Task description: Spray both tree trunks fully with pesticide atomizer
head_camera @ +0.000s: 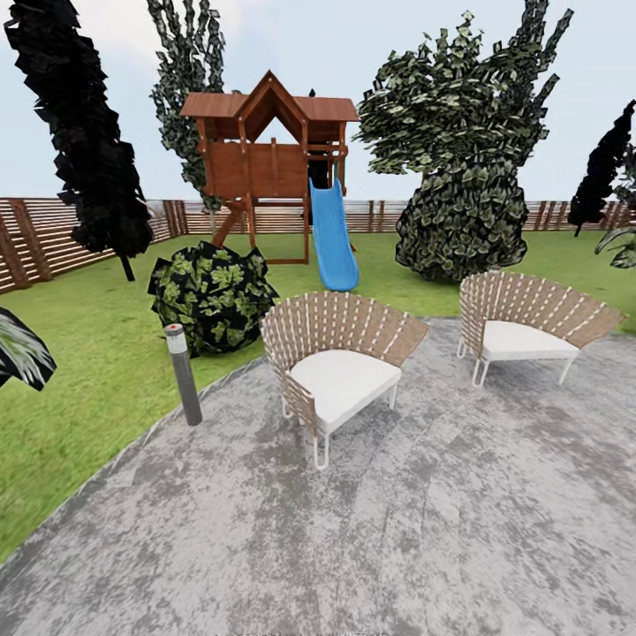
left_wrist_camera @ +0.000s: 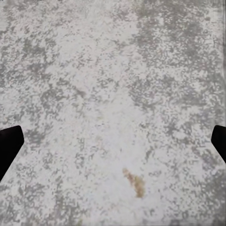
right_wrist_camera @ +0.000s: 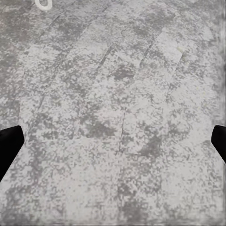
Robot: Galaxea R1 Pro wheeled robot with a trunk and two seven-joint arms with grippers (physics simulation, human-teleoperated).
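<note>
A mottled grey paved patio [head_camera: 371, 539] spreads across the foreground of the garden, bordered on one side by a green lawn [head_camera: 79, 371] that runs back to a reddish-brown slatted wooden fence [head_camera: 53, 234]. On the paving stand 2 fan-backed woven chairs with white seat cushions, the nearer chair [head_camera: 340, 367] close to the lawn's edge and the farther chair [head_camera: 526, 331] off to the right, well apart from it. A short grey bollard light [head_camera: 183, 374] leans slightly at the border of paving and grass, near a round bush with pale-veined dark leaves [head_camera: 212, 296]. Behind them rises a brown wooden playhouse [head_camera: 265, 159] with a peaked roof and a blue slide [head_camera: 331, 234] running down to the grass. A broad, leafy dark green tree [head_camera: 464, 150] stands right of the slide, its foliage reaching almost to the ground, and a narrow near-black cypress-like tree [head_camera: 84, 132] stands at far left by the fence. In the left wrist view the left gripper [left_wrist_camera: 113, 146] hangs over bare speckled paving, fingertips [left_wrist_camera: 9, 146] spread wide and holding nothing. In the right wrist view the right gripper [right_wrist_camera: 113, 146] is likewise spread wide over the grey paving, empty.
</note>
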